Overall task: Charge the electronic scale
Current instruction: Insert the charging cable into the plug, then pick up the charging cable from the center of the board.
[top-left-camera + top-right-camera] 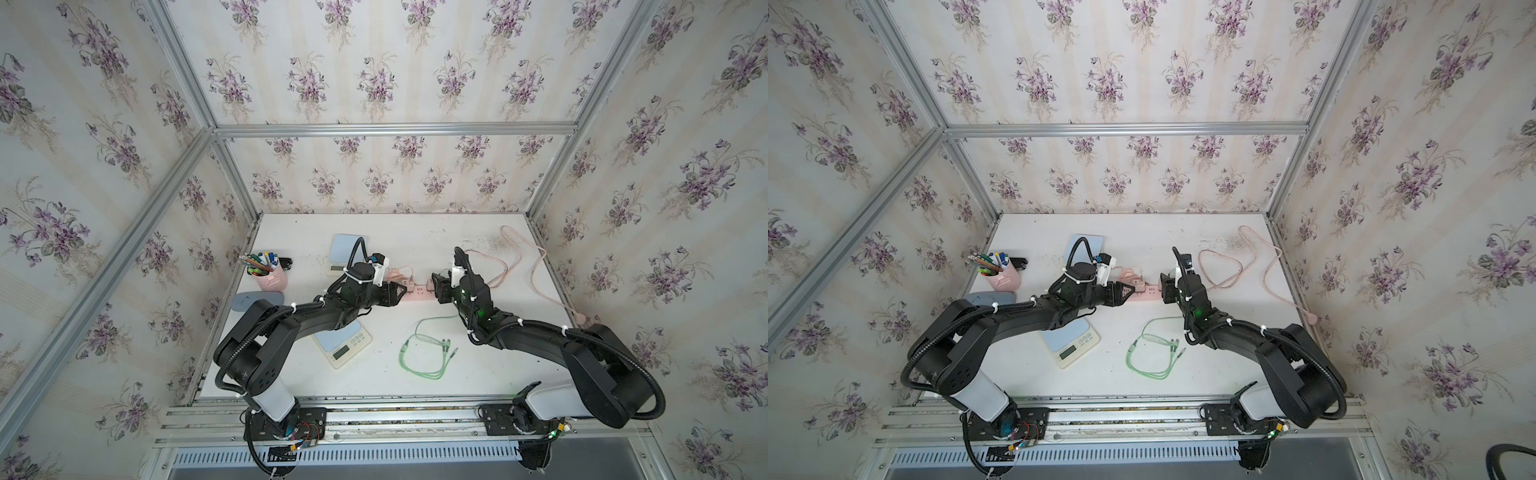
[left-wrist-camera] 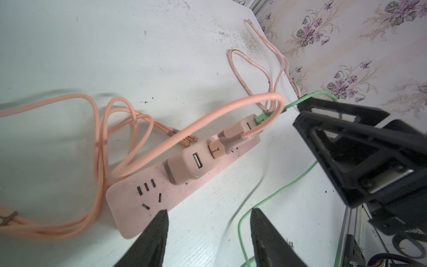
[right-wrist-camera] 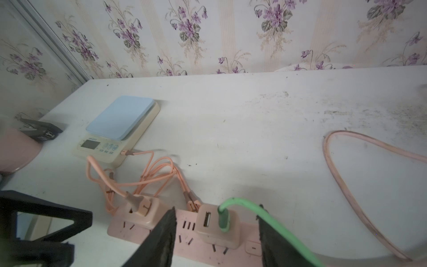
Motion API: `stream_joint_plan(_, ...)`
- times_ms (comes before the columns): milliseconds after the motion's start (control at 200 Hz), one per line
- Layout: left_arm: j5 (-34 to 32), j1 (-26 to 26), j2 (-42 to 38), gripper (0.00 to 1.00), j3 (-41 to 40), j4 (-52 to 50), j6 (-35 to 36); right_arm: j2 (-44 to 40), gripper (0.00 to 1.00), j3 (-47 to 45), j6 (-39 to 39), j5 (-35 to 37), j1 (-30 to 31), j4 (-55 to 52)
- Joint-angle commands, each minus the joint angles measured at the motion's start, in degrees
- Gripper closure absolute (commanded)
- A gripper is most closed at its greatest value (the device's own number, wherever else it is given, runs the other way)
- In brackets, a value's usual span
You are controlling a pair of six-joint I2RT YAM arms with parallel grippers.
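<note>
Right hand (image 3: 216, 208) straddles green cable (image 3: 245, 207) plug, jaws apart, gripping nothing. Plug sits in adapter (image 3: 208, 238) on strip (image 2: 122, 208). Left hand (image 2: 209, 210) half wide, empty, at strip's left end.

Step, by my read: power end done, scale end not.

Near scale (image 1: 347, 349) lies robot-side of strip, partly under left forearm (far scale (image 3: 120, 118), beyond strip, already carries pink cable (image 3: 143, 152)). Green tips (image 1: 449, 347) lie loose, robot-side of strip.

Next: lift one tip, find port, align squarely.

Both arms reach low, hands facing across strip.

Two scales (image 1: 343, 245) (image 1: 347, 349), two adapters (image 3: 150, 217) (image 3: 215, 238), one power strip (image 2: 138, 201)
</note>
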Motion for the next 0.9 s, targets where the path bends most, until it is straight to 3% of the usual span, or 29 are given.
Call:
stream_joint_plan(0,0.4,0.1,-1.5,0.41,-0.4,-1.4,1.8,-3.1,0.42,1.3,0.8,-3.4,0.0,-7.1)
stream_joint_plan(260,-0.7,-0.5,-8.3,0.41,-4.0,-7.1,5.3,-9.2,0.42,1.3,3.6,-13.1,-0.1,-17.4)
stream_joint_plan(480,-4.7,-3.6,-16.1,0.42,-4.7,-17.6,10.6,-10.5,0.43,2.1,9.2,-25.1,0.0,-25.5)
stream_joint_plan(754,-12.4,-10.7,-19.4,0.44,-3.0,-26.0,12.7,-22.3,0.64,-0.1,30.9,-14.9,0.4,-47.6)
stream_joint_plan(894,-13.1,-12.6,-17.6,0.44,-2.2,-26.5,12.5,-24.8,0.82,-2.3,35.5,-13.4,3.5,-53.6)
